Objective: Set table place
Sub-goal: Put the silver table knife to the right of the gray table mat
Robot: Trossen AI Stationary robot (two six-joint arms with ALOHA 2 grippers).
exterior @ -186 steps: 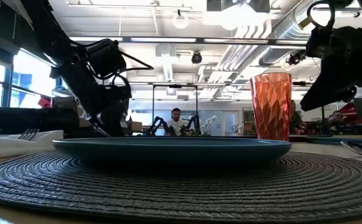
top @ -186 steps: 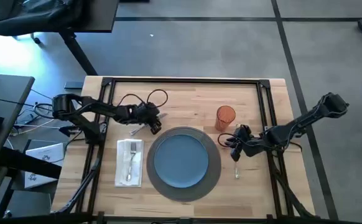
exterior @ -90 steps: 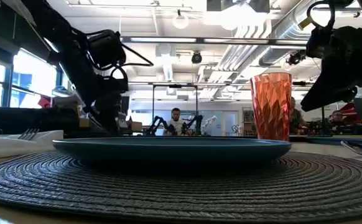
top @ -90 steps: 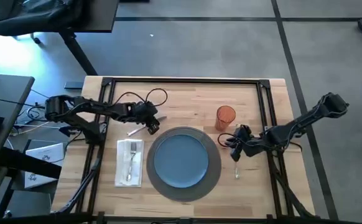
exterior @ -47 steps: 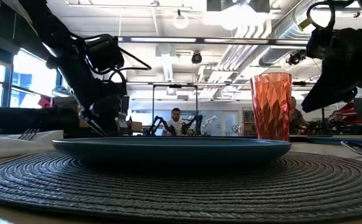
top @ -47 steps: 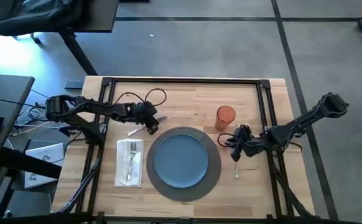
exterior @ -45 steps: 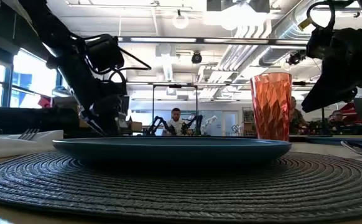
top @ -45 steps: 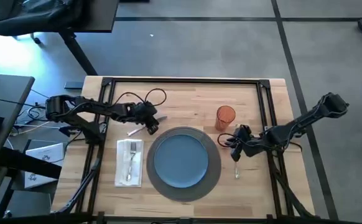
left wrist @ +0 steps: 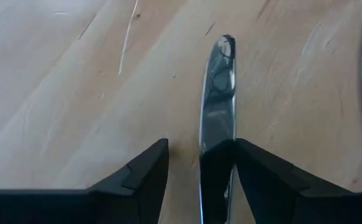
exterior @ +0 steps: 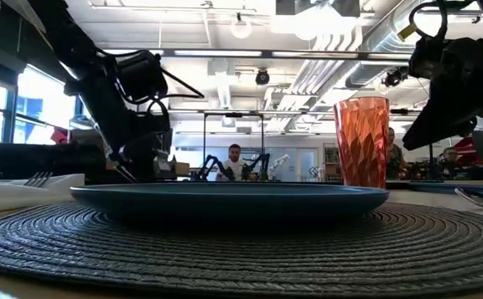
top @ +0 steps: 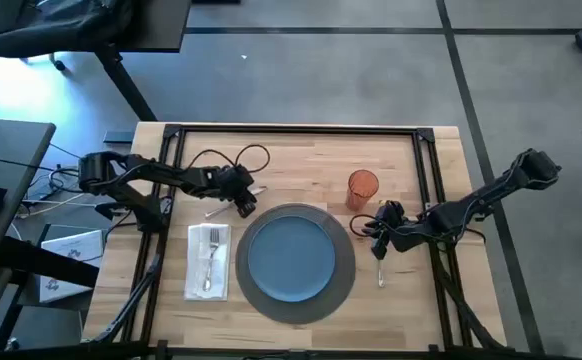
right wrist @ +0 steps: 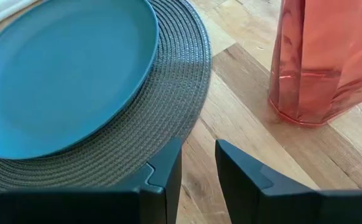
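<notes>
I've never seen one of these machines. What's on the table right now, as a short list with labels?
Table: light wood
Mat: round dark woven mat
Plate: blue, centred on the mat
Napkin and fork: napkin left of the mat, fork on it
Cup: orange, beyond the mat's right side
Spoon: right of the mat
Knife: between the left hand's fingers, on the wood
Left hand: beyond the plate's left edge
Right hand: empty, near the cup

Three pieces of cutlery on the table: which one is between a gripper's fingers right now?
The knife, between the left gripper's open fingers above the plate's upper left. The fork lies on the napkin; the spoon lies right of the placemat.
</notes>
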